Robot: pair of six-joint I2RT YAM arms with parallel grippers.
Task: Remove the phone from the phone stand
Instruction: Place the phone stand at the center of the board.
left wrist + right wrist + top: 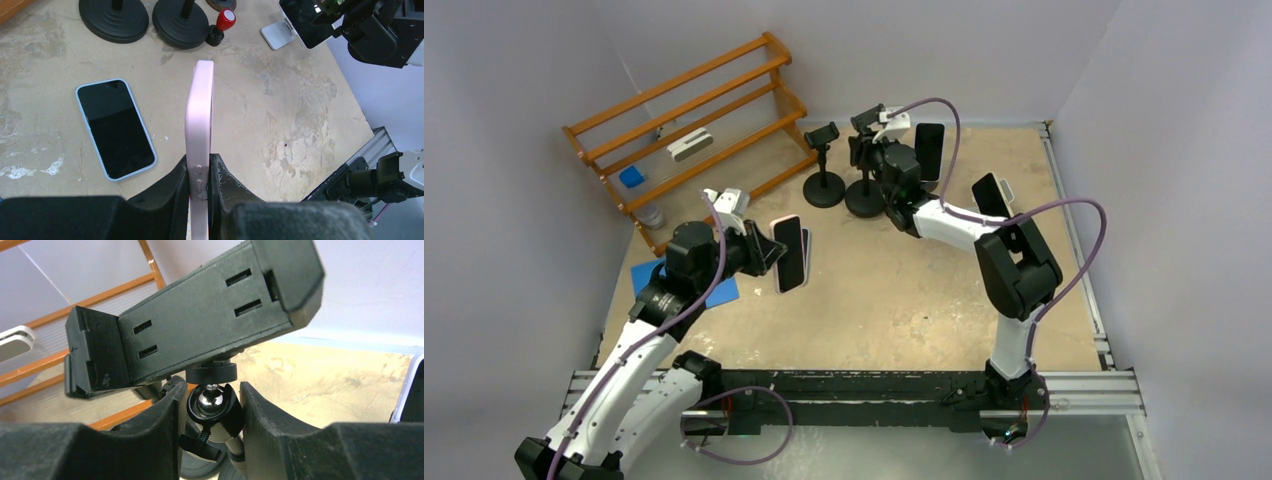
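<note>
My left gripper (200, 157) is shut on a pink-cased phone (199, 120), held edge-on above the table; in the top view the phone (790, 253) hangs left of centre, clear of any stand. The black phone stand (865, 185) stands at the back. Its clamp (195, 315) holds nothing. My right gripper (214, 390) is shut on the stand's ball joint (210, 405) just below the clamp. A second black stand (824, 170) is to its left, also without a phone.
A blue-cased phone (116, 128) lies flat on the table under my left hand. A red-topped stamp (223, 21) stands by the stand bases. Two dark phones (930, 150) (991, 195) lean at the back right. A wooden rack (689, 125) fills the back left; a blue mat (729, 291) lies below it.
</note>
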